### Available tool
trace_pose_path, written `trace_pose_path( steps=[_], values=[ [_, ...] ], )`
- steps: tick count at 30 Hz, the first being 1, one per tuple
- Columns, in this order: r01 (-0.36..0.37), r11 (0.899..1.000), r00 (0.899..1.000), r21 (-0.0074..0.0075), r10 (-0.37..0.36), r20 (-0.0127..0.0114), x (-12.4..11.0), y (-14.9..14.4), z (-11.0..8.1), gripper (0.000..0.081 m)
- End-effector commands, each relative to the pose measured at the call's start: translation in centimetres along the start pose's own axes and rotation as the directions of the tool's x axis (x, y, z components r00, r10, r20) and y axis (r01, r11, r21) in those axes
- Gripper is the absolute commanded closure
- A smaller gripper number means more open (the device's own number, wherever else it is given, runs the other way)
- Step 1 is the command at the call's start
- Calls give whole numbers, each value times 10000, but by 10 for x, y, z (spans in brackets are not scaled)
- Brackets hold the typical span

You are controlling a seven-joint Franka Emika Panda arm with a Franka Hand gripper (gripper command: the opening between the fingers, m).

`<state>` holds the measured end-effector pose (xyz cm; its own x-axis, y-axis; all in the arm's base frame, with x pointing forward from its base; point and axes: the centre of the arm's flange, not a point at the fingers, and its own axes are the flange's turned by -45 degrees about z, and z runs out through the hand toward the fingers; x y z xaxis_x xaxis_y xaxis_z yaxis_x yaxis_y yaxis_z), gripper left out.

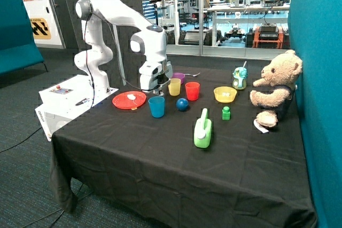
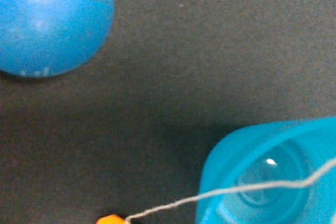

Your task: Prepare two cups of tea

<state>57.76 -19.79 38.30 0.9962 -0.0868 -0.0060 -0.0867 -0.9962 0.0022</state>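
The blue cup [image 1: 156, 106] stands upright near the table's middle, in front of my gripper [image 1: 155, 88], which hangs low between the red plate [image 1: 129, 100] and the yellow cup [image 1: 175, 86]. One small white tea lump [image 1: 131, 97] lies on the red plate. In the wrist view the blue cup [image 2: 273, 177] is seen from above with its bare bottom showing. A thin white thread [image 2: 226, 195] with an orange tag [image 2: 111, 219] runs across the cup's mouth. The gripper itself does not show in the wrist view.
A blue ball [image 1: 183, 104] [image 2: 50, 22] lies beside the blue cup. A red tumbler [image 1: 192, 91], a yellow bowl [image 1: 225, 94], a purple bowl [image 1: 179, 77], a teal toy pot [image 1: 240, 78], a green toy [image 1: 203, 129], a green block [image 1: 226, 112] and a teddy bear [image 1: 275, 86] stand around.
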Motion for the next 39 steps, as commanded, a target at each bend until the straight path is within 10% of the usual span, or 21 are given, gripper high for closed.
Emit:
trace_pose_path(
  steps=[1, 24, 30, 39],
  values=[
    [-14, 10000, 10000, 22, 14, -60, -1, 11, 3, 808],
    [-61, 10000, 10000, 22, 62, -60, -13, 10, 14, 808],
    [7, 10000, 10000, 22, -6, -60, -19, 5, 17, 468],
    [9, 10000, 10000, 22, -9, -60, -25, 7, 19, 400]
  ],
)
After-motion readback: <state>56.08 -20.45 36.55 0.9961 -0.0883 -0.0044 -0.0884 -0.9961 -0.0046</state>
